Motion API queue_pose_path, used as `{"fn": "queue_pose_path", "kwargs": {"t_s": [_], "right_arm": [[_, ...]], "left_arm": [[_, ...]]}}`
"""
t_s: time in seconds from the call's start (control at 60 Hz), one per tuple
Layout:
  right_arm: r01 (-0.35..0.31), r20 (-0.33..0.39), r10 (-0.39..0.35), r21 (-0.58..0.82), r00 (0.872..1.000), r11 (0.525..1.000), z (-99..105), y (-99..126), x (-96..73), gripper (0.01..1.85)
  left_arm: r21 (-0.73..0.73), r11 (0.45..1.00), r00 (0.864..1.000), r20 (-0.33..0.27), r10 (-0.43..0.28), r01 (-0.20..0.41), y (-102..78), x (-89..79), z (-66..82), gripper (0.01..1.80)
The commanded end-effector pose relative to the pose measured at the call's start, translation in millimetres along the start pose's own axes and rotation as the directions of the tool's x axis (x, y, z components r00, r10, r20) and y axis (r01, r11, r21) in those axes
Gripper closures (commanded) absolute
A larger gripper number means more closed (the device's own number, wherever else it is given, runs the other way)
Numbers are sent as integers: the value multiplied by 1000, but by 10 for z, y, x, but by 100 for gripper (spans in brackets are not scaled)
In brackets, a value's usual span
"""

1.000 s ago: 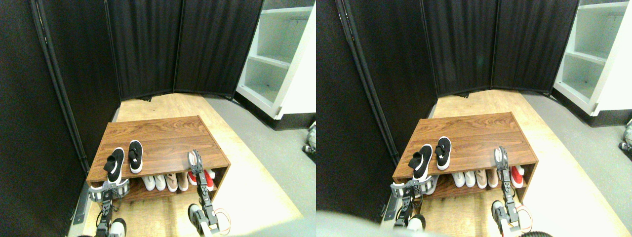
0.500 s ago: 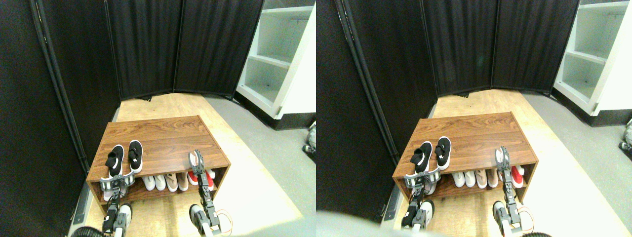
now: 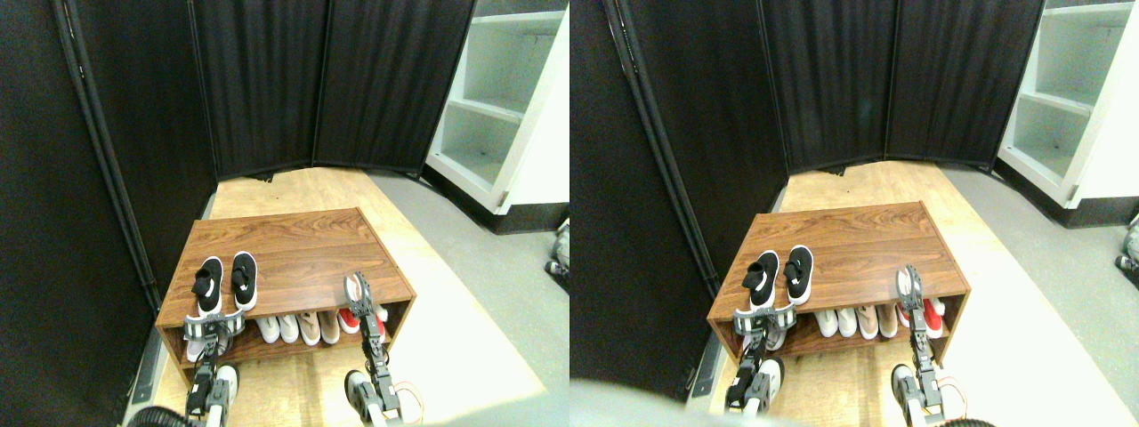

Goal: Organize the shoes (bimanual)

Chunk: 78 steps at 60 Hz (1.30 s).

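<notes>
The shoes are two black sneakers with white soles. They stand side by side, toes pointing away, on the front left of the wooden rack's top [image 3: 294,245]. The left shoe [image 3: 208,285] and the right shoe [image 3: 244,279] lie nearly parallel and close together. My left gripper [image 3: 214,324] is open at the rack's front edge, just behind the left shoe's heel, with nothing between its fingers. My right gripper [image 3: 356,289] stands upright and open at the front right edge of the rack top, well apart from both shoes.
Below the rack's top, a shelf holds white shoes [image 3: 278,327], beige shoes [image 3: 319,327] and red shoes [image 3: 374,322]. Black curtain panels [image 3: 267,89] close off the back and left. A white shelving unit [image 3: 498,107] stands at the right.
The left shoe has turned from tilted to straight beside the right one. My left gripper has risen and moved right, up to the rack's front edge. The right gripper barely shifted.
</notes>
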Motion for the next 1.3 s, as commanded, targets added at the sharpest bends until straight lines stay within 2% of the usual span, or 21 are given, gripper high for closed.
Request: {"fn": "queue_pose_path", "kwargs": {"t_s": [0.017,0.083,0.2,0.25,0.317,0.35,0.367,0.383,0.4,0.433,0.483,0.517,0.567,0.633,0.65,0.733,0.85,0.95,1.033,1.133,1.3], "right_arm": [[-34,37,34,11,999,999,56,51,9,171],[-38,43,37,23,998,999,55,48,8,171],[-54,46,53,37,998,998,48,40,23,174],[-49,45,48,29,998,998,42,37,29,173],[-48,44,46,42,998,998,36,38,32,173],[-53,44,51,55,998,997,28,39,36,173],[-51,39,49,60,998,997,25,43,38,173],[-53,38,51,61,998,997,24,44,40,173],[-53,38,51,61,998,997,24,44,40,173],[-49,37,48,35,998,998,20,46,43,172],[-50,37,49,31,998,998,17,53,45,171],[-51,37,50,29,998,998,16,54,45,171],[-61,38,60,35,997,998,14,58,48,172],[-66,42,65,28,997,997,11,62,48,172],[-62,42,61,28,997,998,10,66,46,172],[-54,36,53,29,998,998,5,78,38,171],[-61,34,60,35,998,998,4,100,29,172],[-67,36,67,13,997,998,10,100,31,170],[-59,35,58,18,998,998,10,109,23,170],[-68,35,66,40,997,997,3,107,20,172],[-65,40,63,40,997,997,9,117,10,171]], "left_arm": [[2,998,998,19,-64,64,-132,-83,41,33],[14,997,997,12,-81,80,-145,-223,133,36],[22,997,996,61,-70,69,-167,-483,289,39],[58,995,994,67,-82,78,-165,-607,397,45],[73,993,991,95,-95,88,-170,-663,493,52],[86,991,982,149,-113,101,-196,-674,607,72],[100,989,969,211,-129,110,-224,-665,697,100],[115,987,961,241,-139,114,-234,-659,724,110],[115,987,961,241,-139,114,-234,-659,724,110],[181,977,939,299,-169,118,-280,-635,849,143],[270,952,924,308,-225,142,-347,-620,984,175],[283,948,923,305,-234,147,-361,-618,1009,178],[300,938,922,284,-262,174,-443,-602,1153,180],[380,908,919,265,-292,179,-508,-551,1261,180],[400,897,923,241,-299,186,-515,-521,1287,180],[464,867,927,210,-310,184,-533,-384,1323,180],[485,862,927,235,-293,149,-570,-217,1266,180],[484,866,948,197,-249,126,-584,-69,1199,180],[477,873,959,191,-209,96,-602,23,1139,180],[483,874,963,210,-170,49,-593,133,1061,180],[508,862,977,179,-113,7,-521,261,897,180]]}}
